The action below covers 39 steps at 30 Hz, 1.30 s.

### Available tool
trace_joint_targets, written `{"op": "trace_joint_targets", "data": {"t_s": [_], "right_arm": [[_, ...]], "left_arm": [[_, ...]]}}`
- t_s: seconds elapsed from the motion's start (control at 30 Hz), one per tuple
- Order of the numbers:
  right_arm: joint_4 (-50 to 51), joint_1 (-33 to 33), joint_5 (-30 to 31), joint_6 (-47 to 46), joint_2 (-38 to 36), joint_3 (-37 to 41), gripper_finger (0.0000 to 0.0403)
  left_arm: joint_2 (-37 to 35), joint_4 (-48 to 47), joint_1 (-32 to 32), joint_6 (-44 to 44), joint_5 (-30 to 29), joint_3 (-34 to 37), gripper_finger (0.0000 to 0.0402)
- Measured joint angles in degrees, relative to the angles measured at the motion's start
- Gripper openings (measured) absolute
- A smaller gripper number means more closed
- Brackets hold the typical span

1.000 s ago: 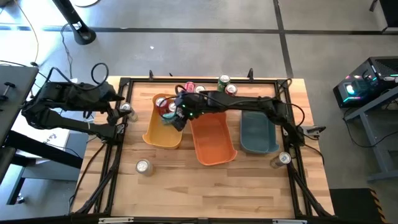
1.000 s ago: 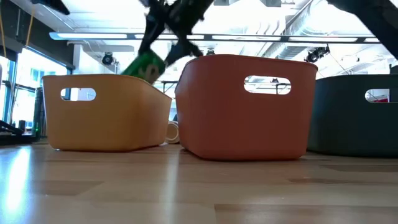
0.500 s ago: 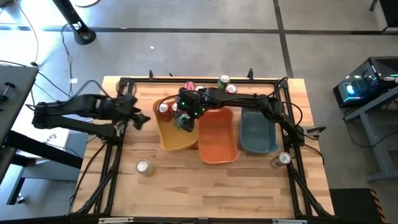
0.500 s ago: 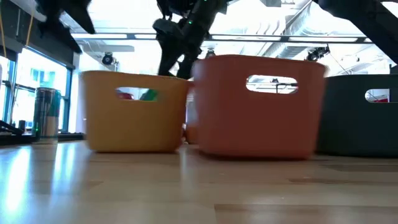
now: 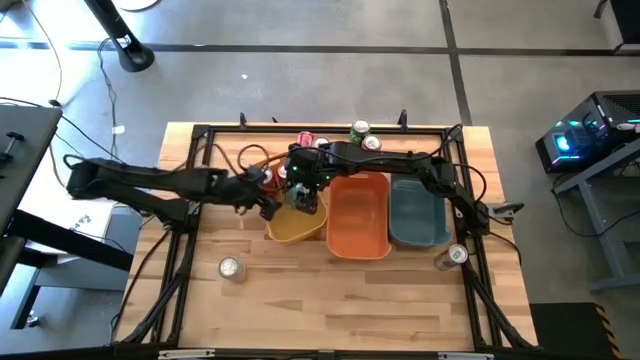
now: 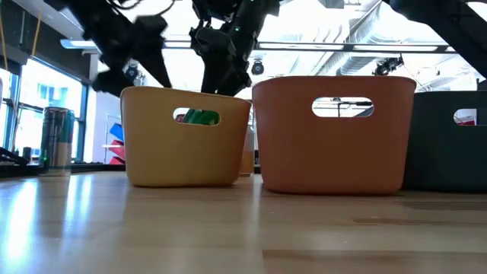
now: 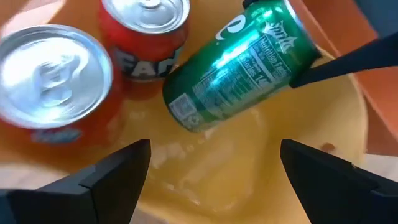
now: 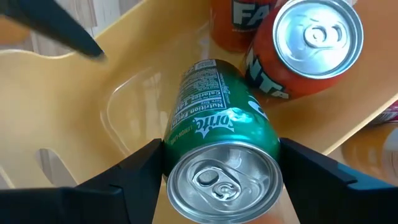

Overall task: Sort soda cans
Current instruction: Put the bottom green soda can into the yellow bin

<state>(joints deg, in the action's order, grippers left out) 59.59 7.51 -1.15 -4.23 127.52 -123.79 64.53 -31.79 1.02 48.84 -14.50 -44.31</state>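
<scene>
— Right gripper (image 8: 217, 163): how is it seen?
— It is pinched on a green can (image 8: 219, 146), held tilted inside the yellow bin (image 5: 292, 226). The left gripper (image 7: 211, 169) is spread wide over the same bin, nothing between its fingers.

— What of the surface and the room?
— A wooden table (image 5: 330, 300) is seen on a grey floor; ceiling pipes and windows are seen behind in the low view.

— And the containers?
— Three bins are set side by side: yellow, orange bin (image 5: 359, 215), teal bin (image 5: 418, 212). Two red cans (image 7: 56, 81) are stood upright in the yellow one, beside the green can. Other cans are left on the table, some at the far edge (image 5: 359, 130), one near the front left (image 5: 230, 267).
</scene>
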Motion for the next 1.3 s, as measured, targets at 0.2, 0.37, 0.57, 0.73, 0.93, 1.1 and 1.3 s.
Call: {"op": "trace_joint_targets", "data": {"t_s": [0.2,0.37,0.57,0.73,0.93,1.1,1.3], "right_arm": [[1.0,0.0,-0.7,0.0,0.1,0.0,0.0269],[1.7,0.0,-1.0,-0.9,0.3,0.0,0.027],[2.2,-0.2,-1.2,-2.1,0.3,0.0,0.0271],[2.3,-0.4,-2.5,-3.4,0.3,0.0,0.0271],[2.9,-0.4,-3.9,-3.4,0.3,0.0,0.0271],[3.6,-0.5,-3.9,-3.4,0.4,-0.2,0.0271],[3.3,-0.5,-4.0,-6.3,0.4,-0.2,0.0271]], "left_arm": [[8.4,5.2,0.5,-3.8,-1.2,0.0,0.0351],[12.1,6.3,0.2,-6.0,-2.8,0.0,0.0336],[10.9,6.9,-2.0,-6.1,-9.2,0.0,0.0214],[11.1,8.9,-2.9,-7.9,-11.5,0.6,0.0031],[12.1,19.9,-3.1,-6.5,-10.7,6.7,0.0008],[12.1,25.9,-3.0,-4.3,-11.5,10.5,0.0002],[12.1,29.2,-3.1,-3.9,-11.6,13.1,0.0001]]}}
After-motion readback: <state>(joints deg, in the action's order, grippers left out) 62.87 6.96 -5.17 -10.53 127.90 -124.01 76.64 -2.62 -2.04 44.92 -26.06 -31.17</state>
